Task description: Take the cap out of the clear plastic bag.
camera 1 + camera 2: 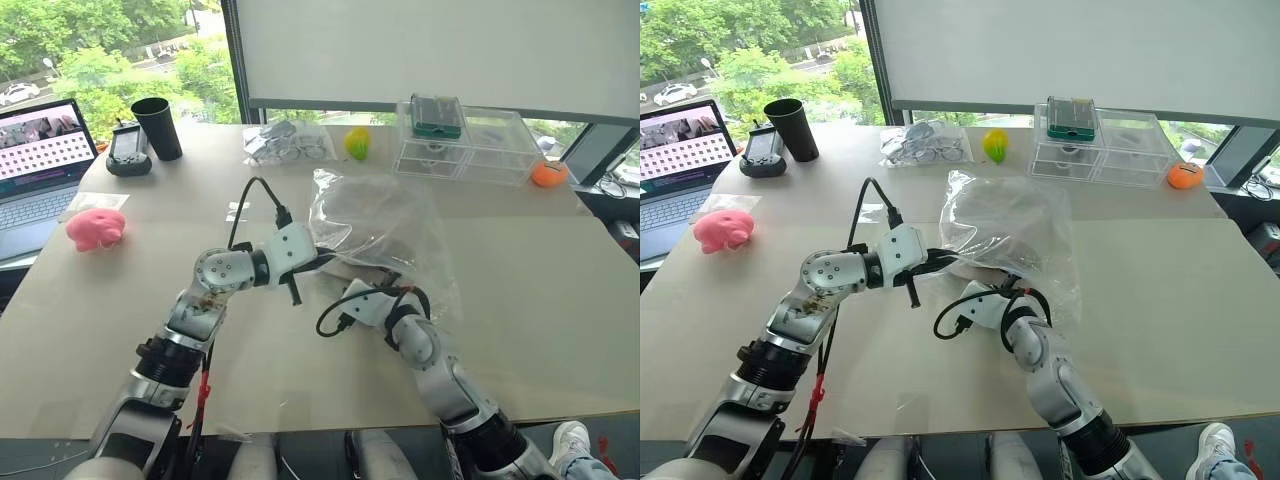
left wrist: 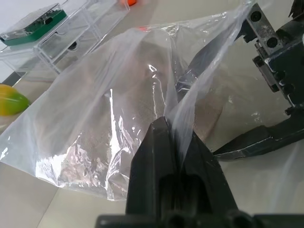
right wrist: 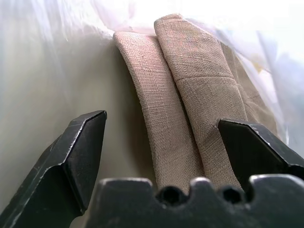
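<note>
A pale table [image 1: 520,300] stands by a window, with the clear plastic bag [image 1: 375,225] lying mid-table as the landmark. At the bag's near edge the left gripper [image 2: 173,142] is pressed together, pinching a fold of the film. Beside it the right gripper [image 3: 161,137] is spread wide inside the bag's mouth, a finger on either side of the cap [image 3: 190,95]. Likely risks: the thin film slips from the pinch, or the bag drags along with the cap. The cap is beige woven fabric, folded, inside the bag.
</note>
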Controlling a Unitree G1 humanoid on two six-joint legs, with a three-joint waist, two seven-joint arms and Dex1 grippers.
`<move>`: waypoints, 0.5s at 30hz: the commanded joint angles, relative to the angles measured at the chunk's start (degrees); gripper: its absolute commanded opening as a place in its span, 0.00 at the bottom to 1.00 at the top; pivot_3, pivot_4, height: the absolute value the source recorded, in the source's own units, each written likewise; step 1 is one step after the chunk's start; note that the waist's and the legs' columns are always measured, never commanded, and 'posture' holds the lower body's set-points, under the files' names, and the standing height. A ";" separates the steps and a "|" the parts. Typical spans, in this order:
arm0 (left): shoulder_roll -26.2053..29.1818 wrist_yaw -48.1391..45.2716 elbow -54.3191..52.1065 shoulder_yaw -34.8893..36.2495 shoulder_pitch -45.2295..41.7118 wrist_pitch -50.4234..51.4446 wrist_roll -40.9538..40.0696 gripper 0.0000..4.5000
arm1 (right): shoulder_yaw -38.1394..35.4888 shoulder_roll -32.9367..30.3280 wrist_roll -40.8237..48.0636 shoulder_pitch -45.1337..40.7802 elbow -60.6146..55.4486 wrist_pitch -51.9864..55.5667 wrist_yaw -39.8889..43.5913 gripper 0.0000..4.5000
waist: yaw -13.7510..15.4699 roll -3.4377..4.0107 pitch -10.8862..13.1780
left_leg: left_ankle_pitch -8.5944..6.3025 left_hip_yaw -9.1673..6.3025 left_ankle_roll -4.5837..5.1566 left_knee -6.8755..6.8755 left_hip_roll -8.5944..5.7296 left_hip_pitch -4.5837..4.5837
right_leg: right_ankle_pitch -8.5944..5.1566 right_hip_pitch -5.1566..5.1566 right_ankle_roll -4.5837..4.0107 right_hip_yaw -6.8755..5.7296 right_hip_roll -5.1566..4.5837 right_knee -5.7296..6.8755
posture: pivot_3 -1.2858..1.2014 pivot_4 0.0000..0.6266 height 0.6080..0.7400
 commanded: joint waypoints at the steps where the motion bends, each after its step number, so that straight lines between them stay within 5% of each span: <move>1: -0.62 1.08 -0.25 0.51 -2.05 0.61 0.15 0.02 | -1.10 0.07 -1.00 0.67 -1.05 -0.13 0.24 1.00 | 0.00 0.00 0.00 | 0.00 0.00 0.00 0.00 0.00 0.00 | 0.00 0.00 0.00 0.00 0.00 0.00 | 0.52 0.24 1.00; 15: -1.70 2.57 0.67 2.24 -4.95 3.99 -1.38 0.02 | -0.77 0.34 -2.14 0.77 -0.64 -0.77 0.19 1.00 | 0.05 0.00 0.00 | 0.00 0.00 0.00 0.00 0.00 0.00 | 0.00 0.01 0.00 0.00 0.00 0.00 | 0.52 0.24 1.00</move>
